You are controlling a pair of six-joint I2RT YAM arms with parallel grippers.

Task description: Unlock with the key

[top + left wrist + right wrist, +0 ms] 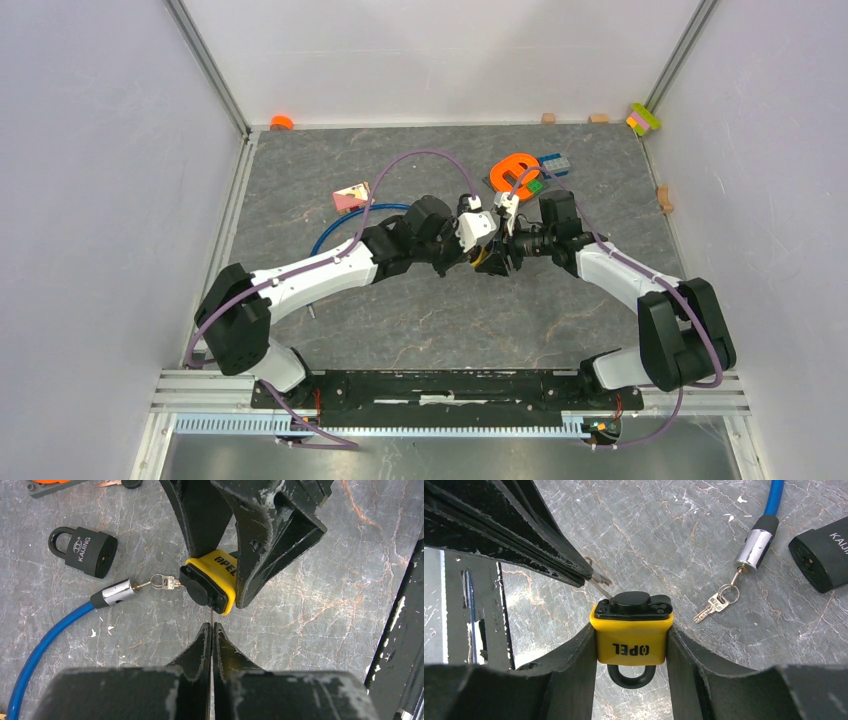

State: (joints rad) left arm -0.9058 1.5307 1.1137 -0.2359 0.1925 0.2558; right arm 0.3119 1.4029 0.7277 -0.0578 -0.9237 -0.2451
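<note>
While your right gripper [631,630] clamps the yellow padlock [630,647] by its two flat sides, with the shackle pointing back between the fingers, your left gripper [211,626] is pinched tight on a thin key [600,585]. The key's tip sits at the padlock's black cap; you cannot tell whether it has entered the keyway. Near the padlock lies a blue cable lock [45,640] with a small bunch of keys [162,582] in its metal end. A black padlock [85,550] lies beyond that, farther from the yellow one.
</note>
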